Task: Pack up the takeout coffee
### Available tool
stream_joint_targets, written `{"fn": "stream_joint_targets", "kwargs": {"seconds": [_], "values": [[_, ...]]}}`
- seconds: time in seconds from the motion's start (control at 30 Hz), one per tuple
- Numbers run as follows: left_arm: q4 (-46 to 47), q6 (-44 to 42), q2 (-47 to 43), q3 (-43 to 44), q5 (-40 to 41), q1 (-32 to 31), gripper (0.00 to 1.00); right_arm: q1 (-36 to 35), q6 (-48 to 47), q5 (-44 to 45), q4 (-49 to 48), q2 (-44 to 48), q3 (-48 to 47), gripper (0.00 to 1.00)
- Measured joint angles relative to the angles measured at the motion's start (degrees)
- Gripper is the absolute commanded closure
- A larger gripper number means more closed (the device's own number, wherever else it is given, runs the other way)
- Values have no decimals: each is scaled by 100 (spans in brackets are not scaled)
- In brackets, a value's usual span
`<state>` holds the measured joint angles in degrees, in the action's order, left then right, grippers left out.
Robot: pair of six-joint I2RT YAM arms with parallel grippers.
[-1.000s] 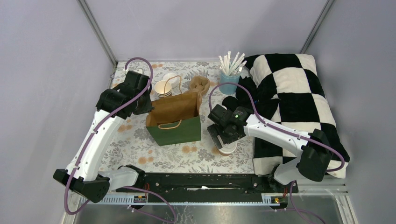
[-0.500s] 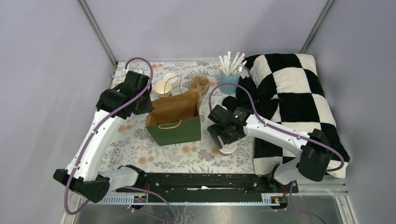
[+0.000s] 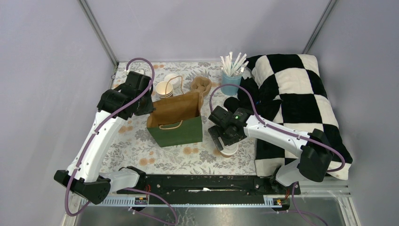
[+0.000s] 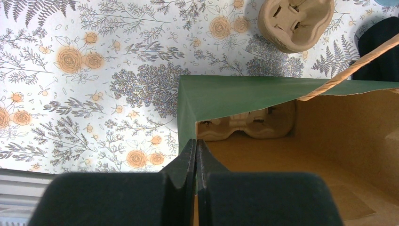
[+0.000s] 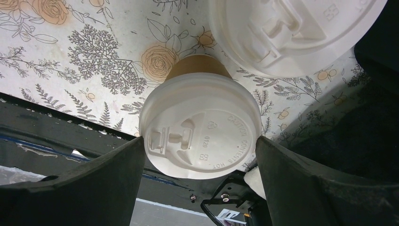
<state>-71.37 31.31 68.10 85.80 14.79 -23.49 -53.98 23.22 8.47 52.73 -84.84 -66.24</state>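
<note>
The right tool [image 5: 200, 147] hangs spread wide astride one lidded coffee cup [image 5: 200, 123] standing on the floral tabletop [image 5: 89, 56] beside the second cup [image 5: 291, 28], while the left tool [image 4: 195, 153] is clenched on the green bag [image 4: 244, 92] at its rim.

bag [image 3: 176, 133] mouth open, carrier [image 4: 249, 125] inside | 2nd cup [image 5: 291, 28] crowds R gripper [image 5: 200, 162] far side | blanket [image 3: 291, 94] close R

A green paper carrier bag [image 3: 175, 123] stands mid-table on the flower-printed cloth [image 3: 141, 146], with a brown moulded-pulp cup carrier [image 4: 249, 126] inside it. A second pulp carrier [image 3: 201, 85] and a stack of open paper cups [image 3: 164, 89] sit behind it. Two white-lidded tan paper cups [image 5: 200, 125] stand close together right of the bag, just beside the chequered fabric blanket [image 3: 301, 94]; the light-blue cup of white straws [image 3: 231, 84] is behind them, at the back.
</note>
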Motion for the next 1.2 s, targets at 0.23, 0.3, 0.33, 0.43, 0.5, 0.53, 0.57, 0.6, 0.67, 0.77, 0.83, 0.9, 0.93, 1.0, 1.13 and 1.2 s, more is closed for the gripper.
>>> {"fn": "stream_joint_targets", "kwargs": {"seconds": [0.23,0.3,0.33,0.43,0.5,0.53,0.57,0.6,0.67,0.77,0.83,0.9,0.93,1.0,1.13,1.2], "values": [[44,0,35,0,0,0,99,-2,-7,-13,-74,-20,0,11],[46,0,35,0,0,0,99,-4,-7,-13,-76,-20,0,11],[46,0,35,0,0,0,99,-4,-7,-13,-74,-20,0,11],[46,-2,35,0,0,0,99,-4,-4,-11,-74,-20,0,11],[46,-2,35,0,0,0,99,-4,-4,-11,-74,-20,0,11],[48,0,35,0,0,0,99,-4,-4,-9,-74,-20,0,10],[48,-2,35,0,0,0,99,-4,-2,-9,-74,-20,0,10],[48,-2,35,0,0,0,99,-4,-2,-7,-74,-20,0,9],[50,0,35,0,0,0,99,-4,7,-4,-74,-20,0,9],[52,0,35,0,0,0,99,-4,13,-2,-74,-20,0,10],[52,0,35,0,0,0,99,-4,13,-2,-74,-20,0,12],[52,0,35,0,0,0,96,-4,15,-2,-74,-20,0,14],[52,0,35,0,0,0,93,-7,17,-2,-74,-20,0,15],[55,-2,35,0,0,0,87,-7,20,2,-72,-17,0,16],[55,-11,35,0,-17,0,75,-9,52,52,-70,4,9,18],[55,-9,33,0,-24,0,71,-9,76,120,-50,39,11,19]]}}
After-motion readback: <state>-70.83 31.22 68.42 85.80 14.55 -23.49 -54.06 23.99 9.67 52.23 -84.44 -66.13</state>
